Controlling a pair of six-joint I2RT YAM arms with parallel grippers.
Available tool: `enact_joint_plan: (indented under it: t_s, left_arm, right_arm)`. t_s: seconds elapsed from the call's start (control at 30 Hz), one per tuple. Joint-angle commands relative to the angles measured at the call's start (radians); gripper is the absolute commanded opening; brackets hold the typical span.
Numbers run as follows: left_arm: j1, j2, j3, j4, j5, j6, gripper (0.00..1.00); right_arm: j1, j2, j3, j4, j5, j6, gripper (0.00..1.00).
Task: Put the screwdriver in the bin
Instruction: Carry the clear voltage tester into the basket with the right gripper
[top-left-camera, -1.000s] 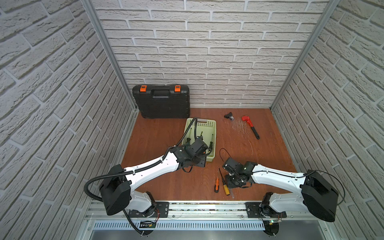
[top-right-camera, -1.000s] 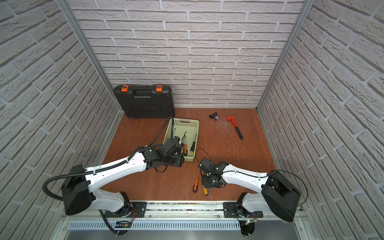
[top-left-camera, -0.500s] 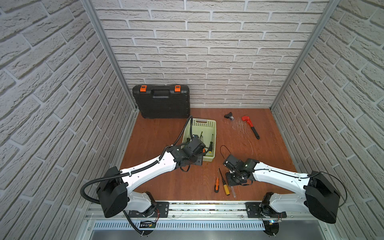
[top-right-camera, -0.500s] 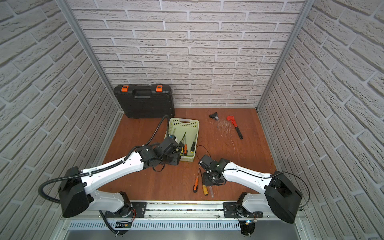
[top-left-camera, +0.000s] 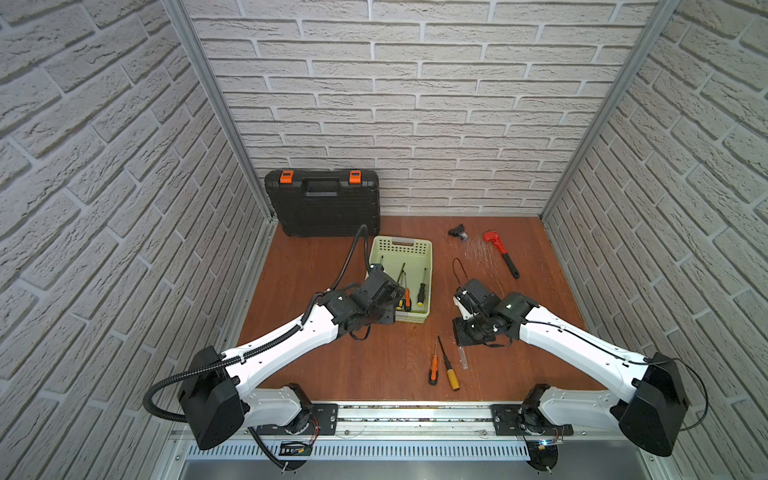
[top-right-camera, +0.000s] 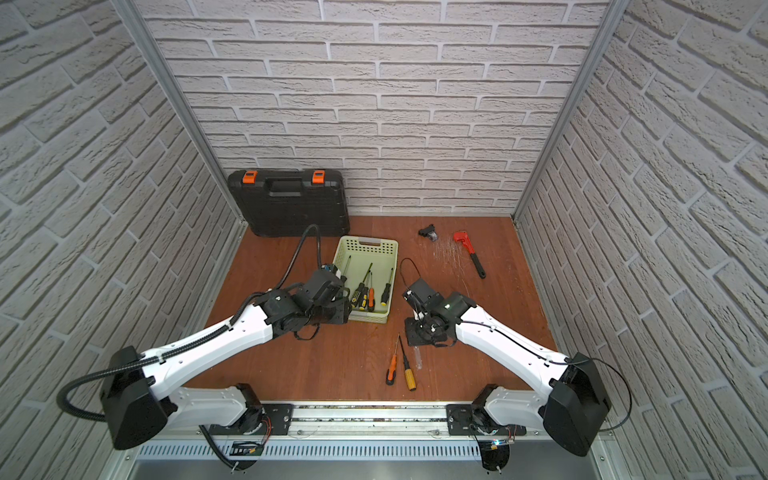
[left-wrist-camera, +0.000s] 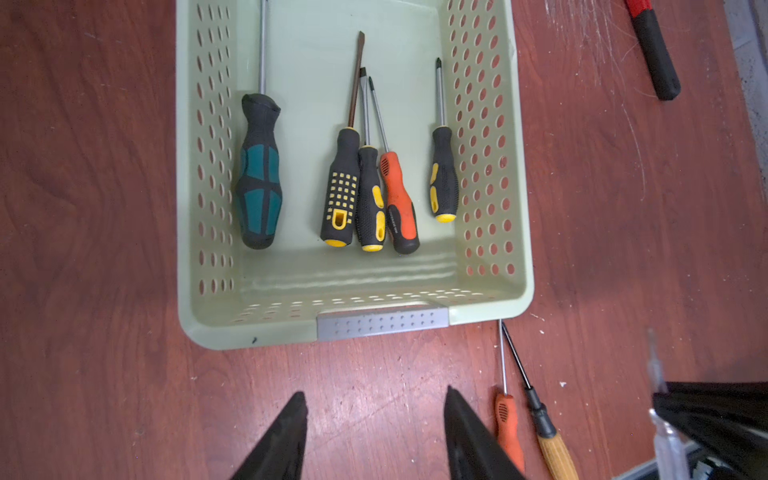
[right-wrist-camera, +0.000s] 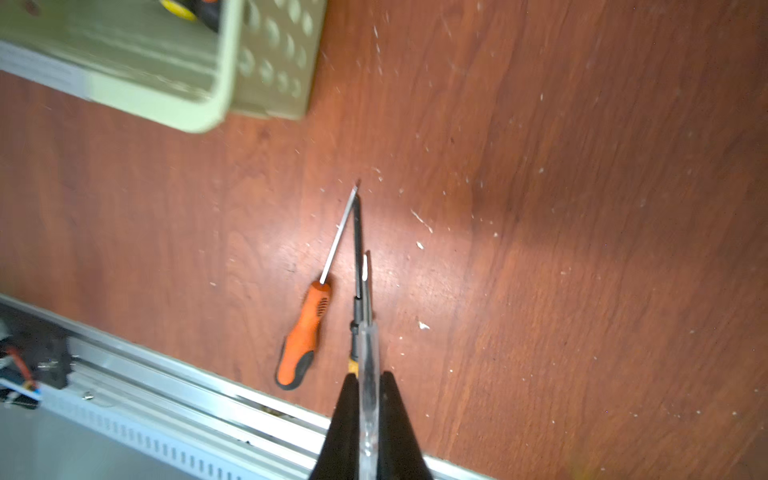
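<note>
My right gripper (right-wrist-camera: 369, 376) is shut on a clear-handled screwdriver (right-wrist-camera: 369, 349), low over the table near its front edge; in both top views the clear handle (top-left-camera: 462, 358) (top-right-camera: 417, 358) sticks out below the gripper (top-left-camera: 464, 338). The pale green bin (top-left-camera: 402, 245) (top-right-camera: 365, 245) (left-wrist-camera: 415, 322) stands at mid-table and holds several screwdrivers (left-wrist-camera: 370, 199). My left gripper (left-wrist-camera: 376, 399) stands open and empty over bare wood just before the bin's near end. A corner of the bin (right-wrist-camera: 187, 104) shows in the right wrist view.
An orange-handled screwdriver (top-left-camera: 433, 370) (right-wrist-camera: 305, 332) and a wooden-handled one (top-left-camera: 453, 378) (left-wrist-camera: 552, 449) lie side by side beside the held tool. A red pipe wrench (top-left-camera: 500, 253) and a small black part (top-left-camera: 457, 232) lie at the back right. A black toolcase (top-left-camera: 324, 203) leans on the back wall.
My right gripper's jaws have closed on the clear-handled screwdriver. My left gripper has risen slightly and moved a little to the left.
</note>
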Motion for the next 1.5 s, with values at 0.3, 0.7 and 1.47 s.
enact_joint_plan:
  t_s: [0.3,0.7,1.47]
  left_arm:
    - [0.031,-0.163,-0.049,-0.072,-0.105,0.016,0.54]
    - [0.062,-0.343,-0.118,-0.143,-0.185,0.050,0.56]
    - [0.099,-0.408,-0.163,-0.123,-0.180,0.075,0.57]
  right_arm:
    - [-0.084,0.401,0.558,-0.022,-0.171,-0.145,0.05]
    - [-0.114,0.802,0.834,0.053,-0.191,-0.097,0.06]
    - [-0.115,1.009,0.924,-0.024,-0.027,-0.132,0.08]
